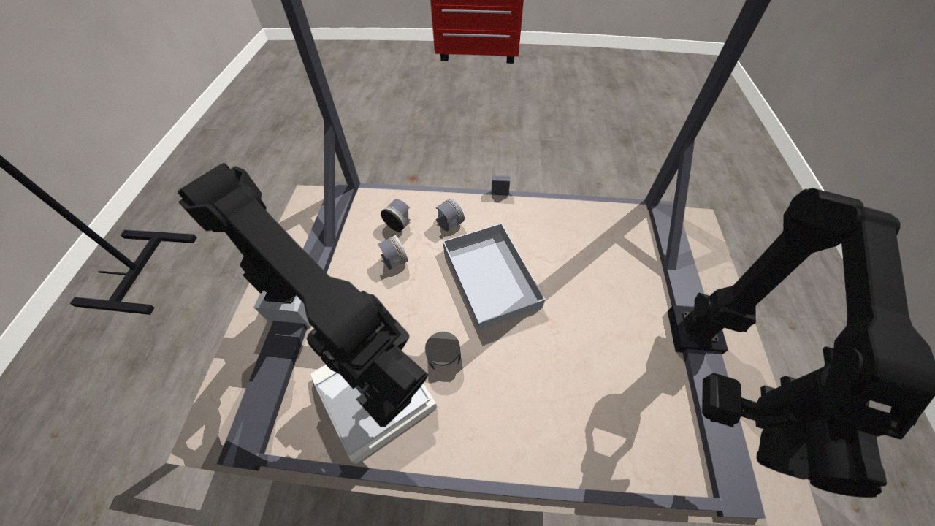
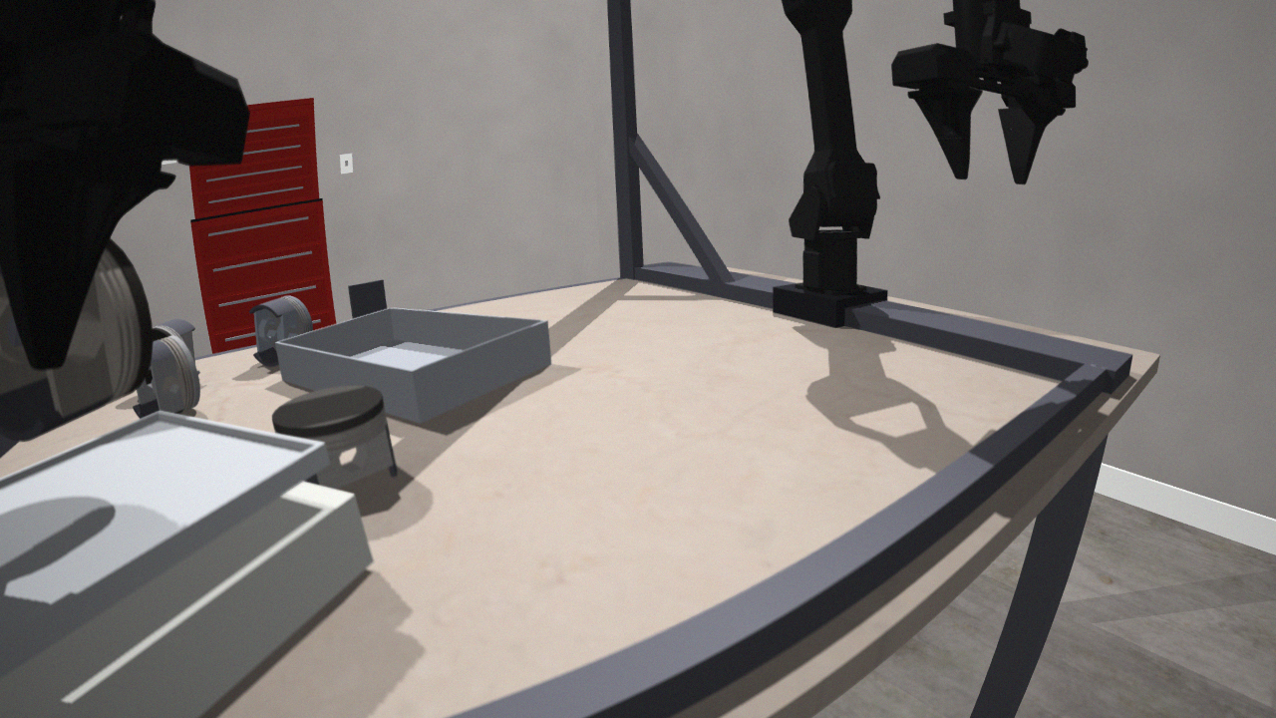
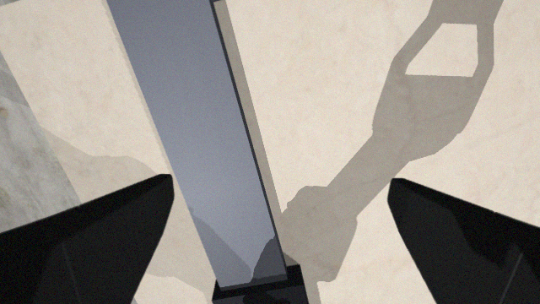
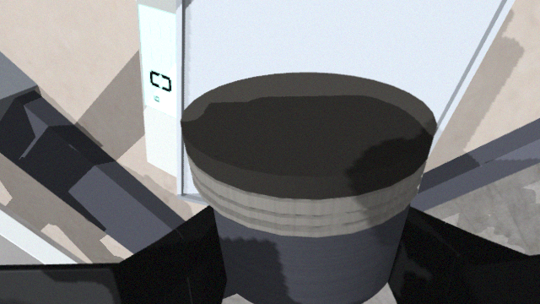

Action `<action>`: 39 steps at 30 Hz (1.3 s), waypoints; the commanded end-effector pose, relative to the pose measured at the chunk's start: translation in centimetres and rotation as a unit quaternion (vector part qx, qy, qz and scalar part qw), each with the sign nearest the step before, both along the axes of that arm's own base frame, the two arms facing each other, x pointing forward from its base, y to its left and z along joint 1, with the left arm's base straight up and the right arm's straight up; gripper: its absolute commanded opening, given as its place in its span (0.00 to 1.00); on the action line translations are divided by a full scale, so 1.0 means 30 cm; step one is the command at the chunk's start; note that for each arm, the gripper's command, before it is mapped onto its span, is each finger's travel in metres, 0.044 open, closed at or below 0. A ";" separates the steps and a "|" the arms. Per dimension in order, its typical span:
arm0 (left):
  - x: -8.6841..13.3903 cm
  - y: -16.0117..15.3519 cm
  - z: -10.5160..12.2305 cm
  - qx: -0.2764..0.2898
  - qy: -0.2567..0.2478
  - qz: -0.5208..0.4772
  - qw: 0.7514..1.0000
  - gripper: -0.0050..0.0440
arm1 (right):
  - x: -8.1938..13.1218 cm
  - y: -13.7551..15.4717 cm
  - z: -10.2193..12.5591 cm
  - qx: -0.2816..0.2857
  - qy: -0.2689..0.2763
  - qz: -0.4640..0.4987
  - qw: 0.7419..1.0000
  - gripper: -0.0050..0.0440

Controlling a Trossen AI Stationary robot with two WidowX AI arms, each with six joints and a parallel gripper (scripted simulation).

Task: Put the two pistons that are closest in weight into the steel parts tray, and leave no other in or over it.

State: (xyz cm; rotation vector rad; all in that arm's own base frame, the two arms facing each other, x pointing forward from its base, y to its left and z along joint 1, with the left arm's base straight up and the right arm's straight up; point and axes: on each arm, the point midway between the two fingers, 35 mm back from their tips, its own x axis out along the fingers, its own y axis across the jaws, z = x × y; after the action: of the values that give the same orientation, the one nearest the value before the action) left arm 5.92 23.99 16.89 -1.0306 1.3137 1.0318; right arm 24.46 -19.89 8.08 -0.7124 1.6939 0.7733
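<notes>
Overhead, the right pincer (image 2: 53, 361) (image 4: 299, 203), partly open, grips a piston (image 2: 89, 348) (image 4: 308, 169) above the scale (image 1: 372, 432) (image 2: 178, 482) (image 4: 337, 38).

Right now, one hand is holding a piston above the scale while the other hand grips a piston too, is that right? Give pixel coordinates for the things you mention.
Not quite: the left hand (image 2: 992, 179) (image 3: 282, 187) is open with nothing between its fingers, as the left wrist view shows.

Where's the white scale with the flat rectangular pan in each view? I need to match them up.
Top: the scale, lower left, partly covered.
Exterior: lower left.
Left wrist: not in it.
Right wrist: upper middle, partly hidden.
Shared landmark: slate-grey metal table frame.
</notes>
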 end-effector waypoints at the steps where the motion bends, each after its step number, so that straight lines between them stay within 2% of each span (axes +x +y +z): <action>1: 0.003 0.013 0.016 0.008 -0.003 -0.001 1.000 0.92 | -0.006 -0.013 -0.009 -0.006 -0.005 -0.001 1.000 0.43; 10: 0.003 0.013 0.016 0.008 -0.003 -0.001 1.000 0.92 | -0.016 -0.016 -0.057 -0.005 -0.005 -0.001 1.000 0.43; 13: 0.003 0.013 0.016 0.008 -0.003 -0.001 1.000 0.92 | -0.014 -0.016 -0.047 -0.010 -0.011 -0.001 1.000 0.43; 20: 0.003 0.013 0.016 0.008 -0.003 -0.001 1.000 0.92 | -0.025 -0.019 -0.103 -0.005 -0.004 -0.001 1.000 0.43; 22: 0.003 0.013 0.016 0.008 -0.003 -0.001 1.000 0.92 | -0.013 -0.022 -0.083 -0.011 -0.013 -0.002 1.000 0.43; 39: 0.003 0.013 0.016 0.008 -0.003 -0.001 1.000 0.92 | -0.017 -0.021 -0.100 -0.009 -0.009 -0.001 1.000 0.43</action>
State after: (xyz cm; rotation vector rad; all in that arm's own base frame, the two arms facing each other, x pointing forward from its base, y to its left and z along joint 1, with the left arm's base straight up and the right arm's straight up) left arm 5.92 23.99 16.89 -1.0306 1.3137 1.0318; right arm 23.81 -20.20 4.56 -0.7130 1.6925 0.7680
